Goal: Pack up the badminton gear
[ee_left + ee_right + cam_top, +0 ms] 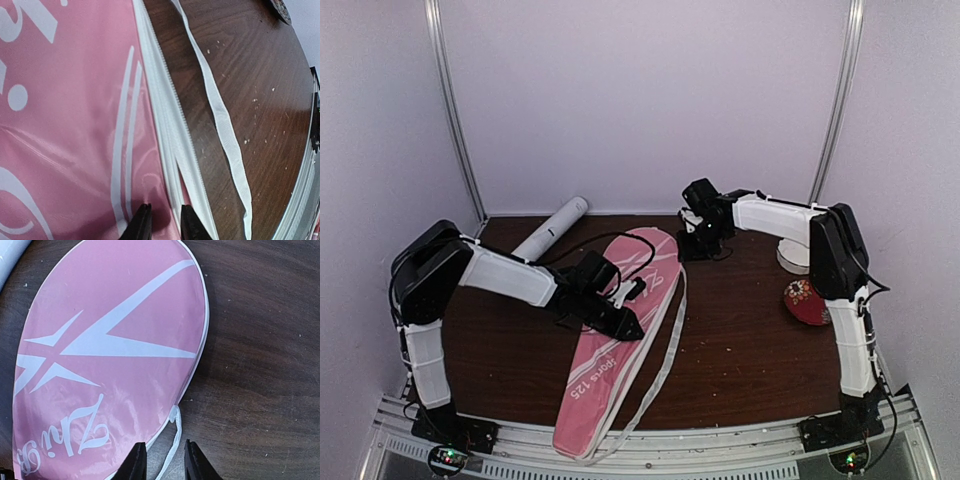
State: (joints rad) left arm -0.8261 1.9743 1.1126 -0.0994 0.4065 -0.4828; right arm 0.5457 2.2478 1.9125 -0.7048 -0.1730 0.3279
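Cover (616,335) diagonal mid-frame on desk (745,345), tube (552,228) upper left | left tool (164,216) slightly apart over zip edge | right tool (162,452) apart astride cord (174,427) | risk: slick fabric slips, cover drags

Pink cover (65,125) with white stripes fills left side. White zip edge (165,115) runs diagonally. Loose white strap (220,110) lies on dark wood desk (260,65). Gripper (166,225) at bottom, fingertips narrowly apart over zip edge.
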